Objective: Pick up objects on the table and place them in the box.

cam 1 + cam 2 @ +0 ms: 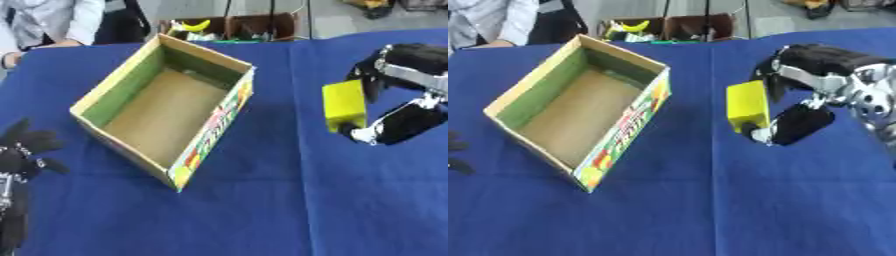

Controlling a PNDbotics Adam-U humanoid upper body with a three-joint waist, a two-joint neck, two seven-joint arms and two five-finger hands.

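Left eye view first, nearest stuff: my left hand [19,150] is idling at the lower left edge over the blue tablecloth [262,210], fingers spread apart and relaxed, holding nothing, well apart from everything else. In the right eye view it is barely showing at the left border.

Moving up, the open cardboard box [210,125] is sitting left of centre on the cloth, turned at an angle, one corner pointing toward me. I'm seeing a plain brown floor inside, green on the inner walls, colourful print on the long outer side facing right.

Right of the box, my right hand [794,117] is coming in from the right side and is clamped on a yellow block [746,106], fingers curled behind it and thumb tucked under. The block is hanging upright, above the cloth I think, beside the box and not touching it, still outside the box.

Farthest back, past the table edge, another brown carton [232,27] is sitting with something yellow and curved in it.
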